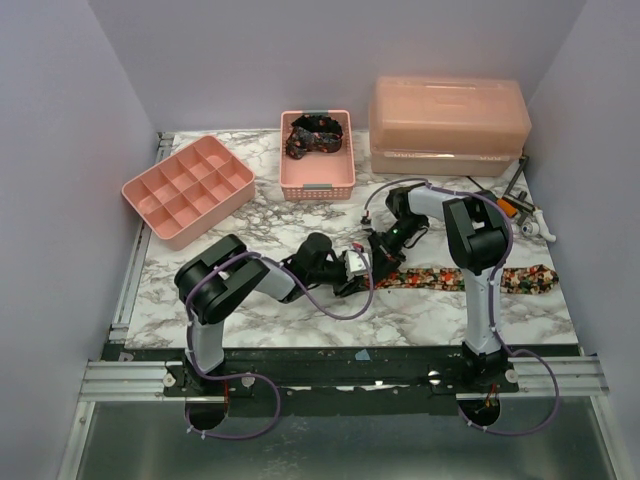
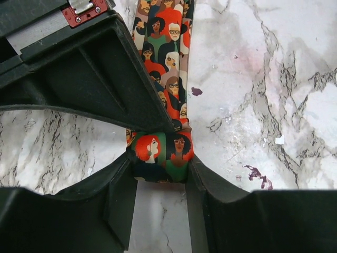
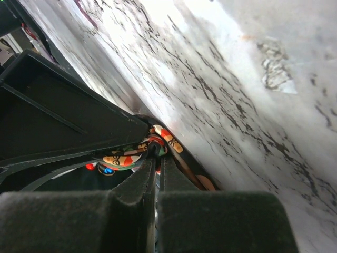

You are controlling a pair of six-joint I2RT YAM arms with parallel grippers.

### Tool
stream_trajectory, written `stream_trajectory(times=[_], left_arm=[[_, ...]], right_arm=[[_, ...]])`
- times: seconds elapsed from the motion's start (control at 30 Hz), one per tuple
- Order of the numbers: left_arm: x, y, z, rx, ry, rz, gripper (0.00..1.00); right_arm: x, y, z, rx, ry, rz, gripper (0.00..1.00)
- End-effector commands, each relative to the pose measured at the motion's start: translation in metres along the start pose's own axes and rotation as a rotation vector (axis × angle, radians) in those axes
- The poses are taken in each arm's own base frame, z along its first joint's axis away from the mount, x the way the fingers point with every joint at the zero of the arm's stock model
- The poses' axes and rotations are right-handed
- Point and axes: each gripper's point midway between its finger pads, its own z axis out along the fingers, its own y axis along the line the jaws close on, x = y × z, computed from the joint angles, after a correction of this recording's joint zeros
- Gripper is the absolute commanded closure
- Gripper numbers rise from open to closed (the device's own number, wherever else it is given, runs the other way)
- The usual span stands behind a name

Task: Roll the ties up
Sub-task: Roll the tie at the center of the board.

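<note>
1. Marbled bench point(image 1: 300, 320), carrying printed tie point(image 1: 470, 278) from centre toward 3 o'clock.
2. Left gripper point(image 2: 160, 163) part-closed around rolled end; right gripper point(image 3: 156, 150) pinched tight on core.
3. Keep edges aligned, tension even while turning.

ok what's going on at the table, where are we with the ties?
Both arms are working on one patterned tie at mid-table. The left gripper is closed on the tie's rolled-up end, which is only a short roll. The rest lies flat, stretched toward the right side of the table. The right gripper is shut and appears to pinch fabric at that same roll. A second tie sits bunched in the pink basket at the back.
</note>
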Motion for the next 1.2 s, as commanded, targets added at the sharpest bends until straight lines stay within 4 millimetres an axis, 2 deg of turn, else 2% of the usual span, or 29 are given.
stream_trajectory(times=[0.0, 0.2, 0.37, 0.43, 0.53, 0.57, 0.77, 0.83, 0.87, 0.93, 0.97, 1.07, 1.17], left_arm=[[-0.033, -0.005, 0.019, 0.028, -0.085, 0.039, 0.61], [-0.007, 0.002, 0.036, 0.008, -0.014, 0.02, 0.61], [0.018, 0.003, 0.036, -0.016, 0.063, 0.016, 0.66], [0.025, 0.003, 0.032, -0.025, 0.093, 0.018, 0.62], [0.026, 0.003, 0.028, -0.039, 0.108, 0.018, 0.51], [0.026, 0.003, 0.027, -0.043, 0.109, 0.005, 0.5], [0.026, 0.005, 0.029, -0.041, 0.099, -0.084, 0.67], [0.028, 0.001, 0.026, -0.036, 0.097, -0.083, 0.69], [0.029, 0.0, 0.022, -0.034, 0.092, -0.083, 0.65], [0.027, -0.003, 0.013, -0.039, 0.07, -0.076, 0.47], [0.026, -0.003, 0.009, -0.044, 0.056, -0.072, 0.42], [0.029, -0.004, -0.001, -0.05, 0.048, -0.075, 0.39], [0.029, -0.004, -0.004, -0.061, 0.038, -0.057, 0.41]], right_arm=[[-0.032, -0.04, 0.025, 0.125, -0.047, -0.195, 0.99], [-0.033, -0.036, 0.029, 0.103, -0.049, -0.205, 0.99], [-0.035, -0.031, 0.03, 0.086, -0.049, -0.217, 0.99], [-0.036, -0.028, 0.031, 0.076, -0.052, -0.224, 0.99], [-0.038, -0.025, 0.033, 0.059, -0.065, -0.22, 0.99], [-0.038, -0.024, 0.034, 0.052, -0.067, -0.219, 0.99], [-0.033, -0.028, 0.037, 0.056, -0.062, -0.206, 0.99], [-0.03, -0.031, 0.038, 0.067, -0.055, -0.208, 0.99], [-0.028, -0.033, 0.039, 0.075, -0.05, -0.207, 1.0], [-0.026, -0.037, 0.039, 0.086, -0.041, -0.209, 0.99], [-0.024, -0.038, 0.039, 0.091, -0.038, -0.211, 0.99], [-0.024, -0.039, 0.039, 0.099, -0.038, -0.22, 0.99], [-0.023, -0.04, 0.04, 0.098, -0.035, -0.217, 0.99]])
